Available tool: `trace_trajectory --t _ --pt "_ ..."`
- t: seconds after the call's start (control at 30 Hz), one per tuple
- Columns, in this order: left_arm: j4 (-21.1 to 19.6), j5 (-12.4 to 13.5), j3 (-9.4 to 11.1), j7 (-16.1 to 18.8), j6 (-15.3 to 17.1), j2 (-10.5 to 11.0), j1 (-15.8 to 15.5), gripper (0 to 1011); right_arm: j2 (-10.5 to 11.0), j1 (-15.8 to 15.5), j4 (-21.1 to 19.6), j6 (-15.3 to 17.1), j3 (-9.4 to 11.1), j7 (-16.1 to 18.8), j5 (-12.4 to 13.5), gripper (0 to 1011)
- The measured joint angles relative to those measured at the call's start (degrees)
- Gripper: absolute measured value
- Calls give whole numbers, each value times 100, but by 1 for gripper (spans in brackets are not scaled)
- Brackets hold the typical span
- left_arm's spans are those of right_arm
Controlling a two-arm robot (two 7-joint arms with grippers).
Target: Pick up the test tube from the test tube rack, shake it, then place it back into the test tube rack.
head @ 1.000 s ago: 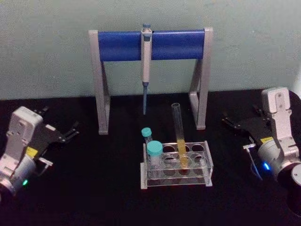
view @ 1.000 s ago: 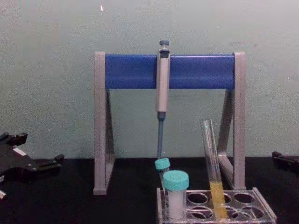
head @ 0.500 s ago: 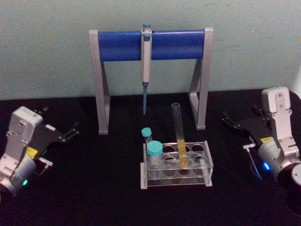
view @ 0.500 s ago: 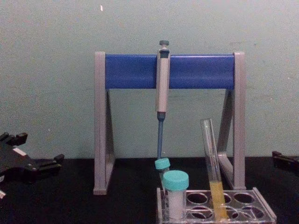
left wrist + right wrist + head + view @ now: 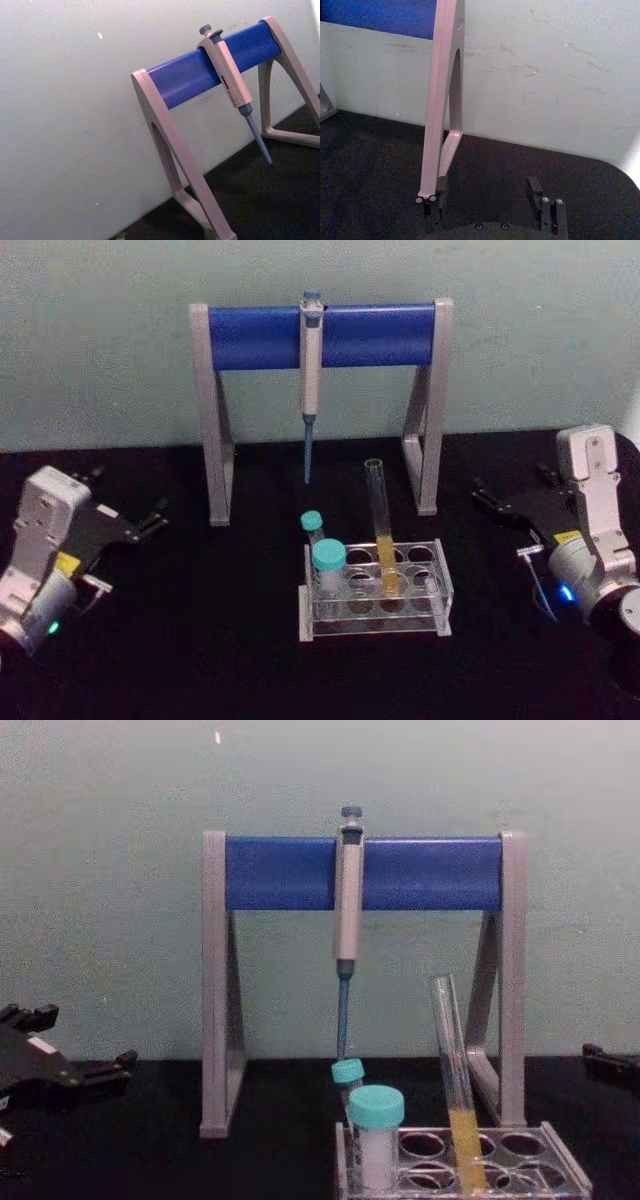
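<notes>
1. Here we see the test tube (image 5: 379, 525) standing in the test tube rack (image 5: 440, 592), in a hole of the back row near the middle, leaning slightly toward our left at the top. Its lower part holds yellow-orange liquid, and its open mouth rises well above the rack.
2. In the chest view, the test tube (image 5: 455, 1085) shows the same lean, with the rack (image 5: 565, 1170) low at the bottom edge.
3. Two teal-capped vials sit at the left end of the rack: the larger vial (image 5: 328, 570) in front, the smaller vial (image 5: 313, 530) just behind it.
4. Behind the rack stands the pipette stand (image 5: 217, 420), grey legs with a blue bar, and the pipette (image 5: 310, 370) hangs from the middle of the bar, tip down.
5. Our left gripper (image 5: 150, 521) rests low over the black table (image 5: 200, 640) at the left, well apart from the rack; its fingers are spread and hold nothing.
6. Our right gripper (image 5: 487, 497) sits at the right side, also well apart from the rack, fingers parted and empty. In the right wrist view its two fingers (image 5: 534, 186) stand apart, with a leg of the stand (image 5: 442, 100) beyond them.
7. The left wrist view looks at the stand (image 5: 170, 145) and the pipette (image 5: 232, 85) against the wall.
</notes>
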Motion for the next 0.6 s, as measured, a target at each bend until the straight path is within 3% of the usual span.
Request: trace_trajectory --t 0.6 --pt "0 0 0 0 0 0 0 1001 0 0 0 1 0 0 0 1000"
